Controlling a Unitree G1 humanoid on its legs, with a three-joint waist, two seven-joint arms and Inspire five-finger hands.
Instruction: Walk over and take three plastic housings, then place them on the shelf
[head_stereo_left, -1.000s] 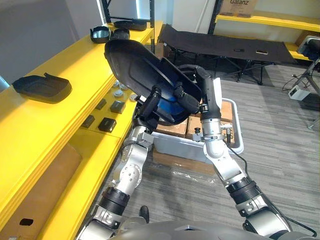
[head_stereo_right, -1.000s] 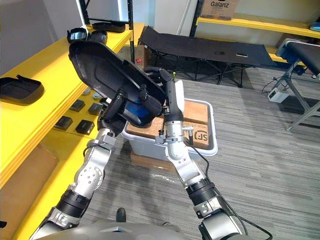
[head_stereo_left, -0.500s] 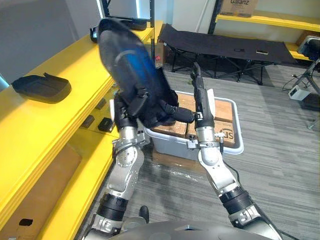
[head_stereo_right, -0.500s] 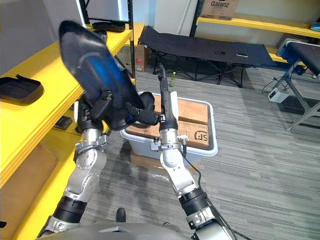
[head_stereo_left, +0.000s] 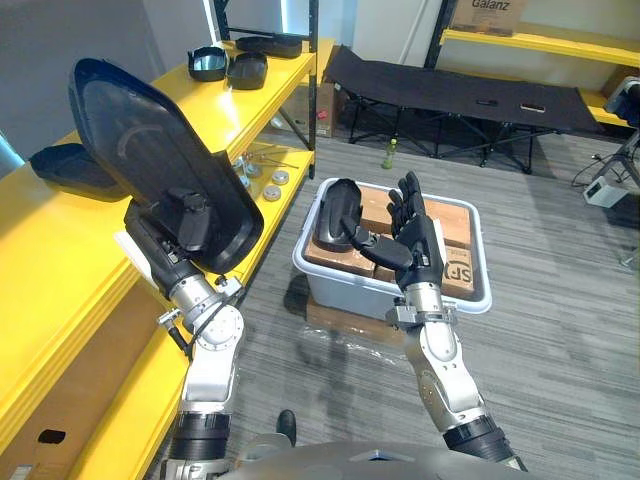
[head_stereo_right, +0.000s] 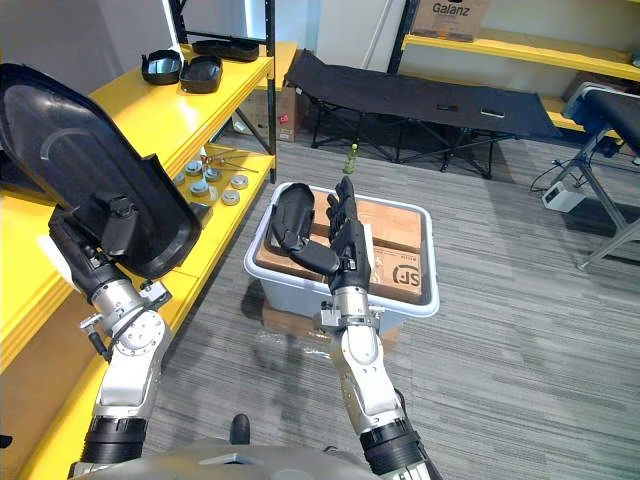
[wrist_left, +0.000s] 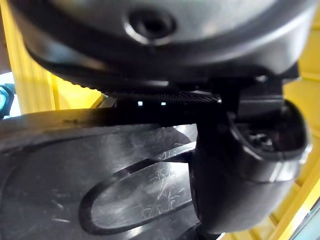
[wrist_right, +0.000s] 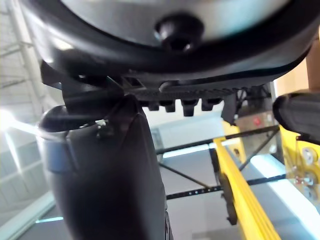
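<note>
Far left: long yellow shelf runs away along the wall, upper board over a lower board. One flat black housing lies on the upper board, partly hidden. In front of it, large black housing is held up on edge, tilted, above the shelf's front edge and not resting on the board. Left hand grips its lower part, fingers clamped on the housing; the left wrist view shows the thumb pressed across the scratched plastic. Two smaller dark housings sit at the shelf's far end; small round parts on the lower board. Centre: grey bin on the grey plank-pattern floor, holding cardboard boxes and a dark housing lying on top of them. Right hand is raised over the bin just beside that housing, fingers straight and apart, holding nothing; contact with it cannot be told. Behind: green bottle, black folding cot. Right rear: second yellow shelf with a cardboard carton.
</note>
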